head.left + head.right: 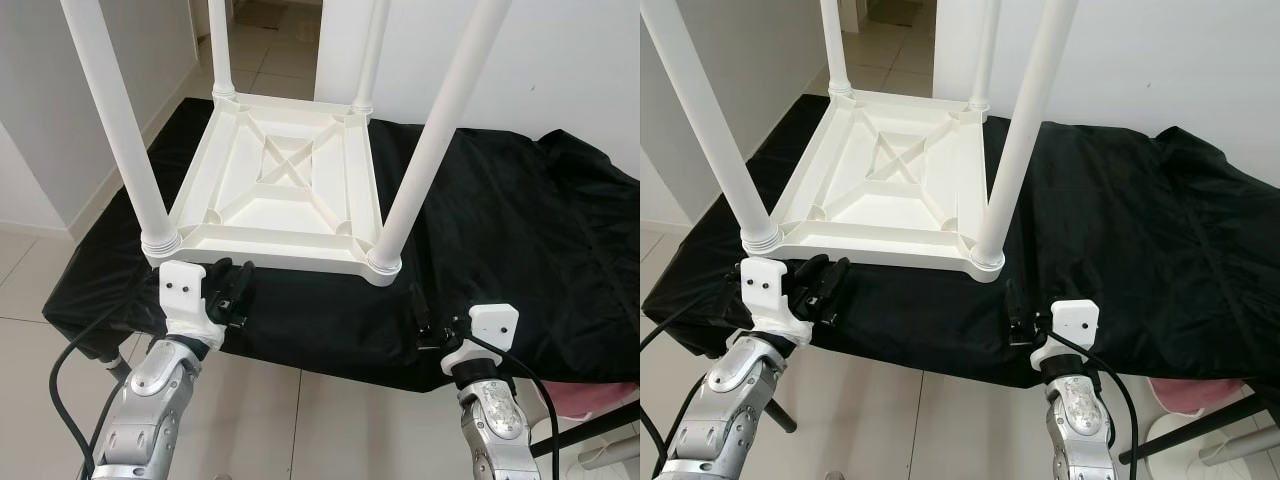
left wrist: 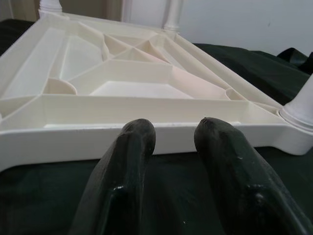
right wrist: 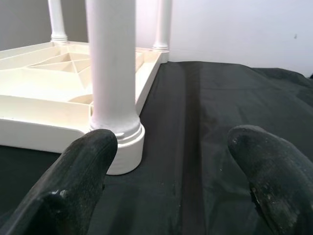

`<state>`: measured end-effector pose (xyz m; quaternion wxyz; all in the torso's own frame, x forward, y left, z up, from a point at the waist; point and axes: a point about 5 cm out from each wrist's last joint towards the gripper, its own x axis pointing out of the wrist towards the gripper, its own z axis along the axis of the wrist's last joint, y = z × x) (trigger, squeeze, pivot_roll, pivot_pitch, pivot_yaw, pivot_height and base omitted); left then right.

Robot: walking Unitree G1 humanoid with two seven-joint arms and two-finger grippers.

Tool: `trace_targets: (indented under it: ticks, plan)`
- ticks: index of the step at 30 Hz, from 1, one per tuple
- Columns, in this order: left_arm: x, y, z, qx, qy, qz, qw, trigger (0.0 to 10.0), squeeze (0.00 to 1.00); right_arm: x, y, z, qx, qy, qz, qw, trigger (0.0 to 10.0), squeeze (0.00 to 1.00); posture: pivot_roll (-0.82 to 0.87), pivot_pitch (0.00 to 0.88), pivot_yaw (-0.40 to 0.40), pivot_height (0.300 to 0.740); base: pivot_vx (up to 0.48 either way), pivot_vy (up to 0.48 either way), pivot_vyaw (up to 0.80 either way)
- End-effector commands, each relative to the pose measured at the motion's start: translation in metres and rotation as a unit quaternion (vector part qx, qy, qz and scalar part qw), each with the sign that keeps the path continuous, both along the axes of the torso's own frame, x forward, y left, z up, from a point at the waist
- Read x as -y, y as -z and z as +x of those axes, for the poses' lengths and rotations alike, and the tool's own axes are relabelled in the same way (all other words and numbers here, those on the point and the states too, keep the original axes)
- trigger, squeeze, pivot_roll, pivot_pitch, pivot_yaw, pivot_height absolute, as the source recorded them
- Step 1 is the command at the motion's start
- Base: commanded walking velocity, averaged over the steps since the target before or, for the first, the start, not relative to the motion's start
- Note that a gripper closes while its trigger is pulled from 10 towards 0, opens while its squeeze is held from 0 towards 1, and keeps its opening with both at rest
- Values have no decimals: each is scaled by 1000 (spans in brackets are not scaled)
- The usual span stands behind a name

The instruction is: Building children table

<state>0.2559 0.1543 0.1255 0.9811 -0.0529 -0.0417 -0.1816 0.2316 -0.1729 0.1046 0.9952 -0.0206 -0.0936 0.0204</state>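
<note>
Left eye view: the white children's table (image 1: pixel 285 185) is lying upside down on the black-covered tabletop (image 1: pixel 520 220), all four legs standing up in their corner sockets. So assembly looks about done; the step in hand is likely checking the legs or getting ready to flip it. The left gripper (image 1: pixel 232 290) is sitting just under the near left leg (image 1: pixel 118 120), fingers close together, holding nothing.

Right eye view: the right gripper (image 1: pixel 1023 318) is hovering at the cloth's near edge, just below the near right leg (image 1: pixel 1020 120), not touching it.

Left wrist view: the fingers (image 2: pixel 128 161) are showing a narrow gap, tips right at the table's near rim, gripping nothing. Contact is unclear.

Right wrist view: the fingers (image 3: pixel 83 171) are spread wide and empty, the near right leg's base ahead of the left one. Next move probably calls for closing around that leg or grabbing the rim to turn the table over.
</note>
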Motion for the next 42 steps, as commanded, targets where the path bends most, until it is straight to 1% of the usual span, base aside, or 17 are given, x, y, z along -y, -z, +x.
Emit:
trace_targets:
  ticks: [1,6,14,20,21,25,27,30,31,34,39,40,41,42]
  plan:
    - [5,-2,0,-4,28,6,1000,10000,0,-2,-1,2,-2,-8,3,1000,10000,0,-7,0,-79,740,0,0,0]
    - [5,-1,-2,-12,35,13,999,10000,0,-3,-1,5,-2,-17,1,1000,10000,0,-1,0,-76,740,0,0,0]
    - [4,0,-5,-24,40,7,999,10000,0,-5,-1,6,-2,-26,2,1000,10000,0,8,0,-65,740,0,0,0]
    - [10,0,-8,-18,59,25,998,10000,0,-9,-4,14,3,-33,2,999,10000,0,16,0,-68,740,0,0,0]
    - [10,0,-8,-18,59,25,998,10000,0,-9,-4,14,3,-33,2,999,10000,0,16,0,-68,740,0,0,0]
    - [17,-2,-12,-18,92,29,995,10000,0,-10,-8,22,5,-25,0,1000,10000,0,17,0,-69,740,0,0,0]
    - [17,-2,-12,-18,92,29,995,10000,0,-10,-8,22,5,-25,0,1000,10000,0,17,0,-69,740,0,0,0]
    - [25,-4,-17,-21,126,19,992,10000,0,-14,-16,31,12,-21,-1,1000,10000,0,14,0,-67,740,0,0,0]
    - [25,-4,-17,-21,126,19,992,10000,0,-14,-16,31,12,-21,-1,1000,10000,0,14,0,-67,740,0,0,0]
    - [31,-7,-16,-14,139,14,990,10000,0,-17,-21,39,17,-22,2,1000,10000,0,8,0,-67,740,0,0,0]
    - [33,-8,-16,-13,141,13,990,10000,0,-17,-21,41,18,-23,2,1000,10000,0,8,0,-66,740,0,0,0]
    - [35,-10,-16,-10,144,12,989,10000,0,-18,-23,45,19,-24,3,1000,10000,0,12,0,-69,740,0,0,0]
    - [35,-10,-16,-10,144,12,989,10000,0,-18,-23,45,19,-24,3,1000,10000,0,12,0,-69,740,0,0,0]
    - [37,-12,-17,-7,148,9,989,10000,0,-19,-26,52,20,-24,1,1000,10000,0,24,0,-79,740,0,0,0]
